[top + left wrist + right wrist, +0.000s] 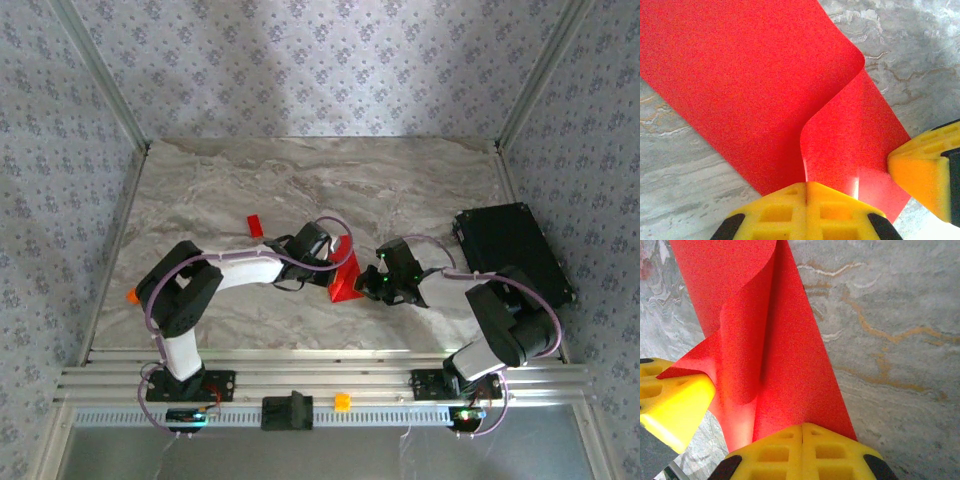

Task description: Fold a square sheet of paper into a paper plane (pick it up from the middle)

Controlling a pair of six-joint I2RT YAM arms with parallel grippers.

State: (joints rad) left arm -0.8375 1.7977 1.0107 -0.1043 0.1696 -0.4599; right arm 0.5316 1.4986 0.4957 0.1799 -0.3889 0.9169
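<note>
Near the table's [250, 190] middle the half-folded red paper [345, 288] has its long axis running from near edge to far edge, narrowing farward. The left gripper [806, 186] and right gripper [802, 429] each pinch it tight, side by side.

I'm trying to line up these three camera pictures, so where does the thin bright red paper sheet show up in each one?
Top external: the thin bright red paper sheet sits mid-table, between the two wrists.
Left wrist: the sheet spans upper left to centre, curling down into the left gripper.
Right wrist: the sheet runs from top left to bottom centre, into the right gripper.
Shared landmark: the grey marbled tabletop.
</note>
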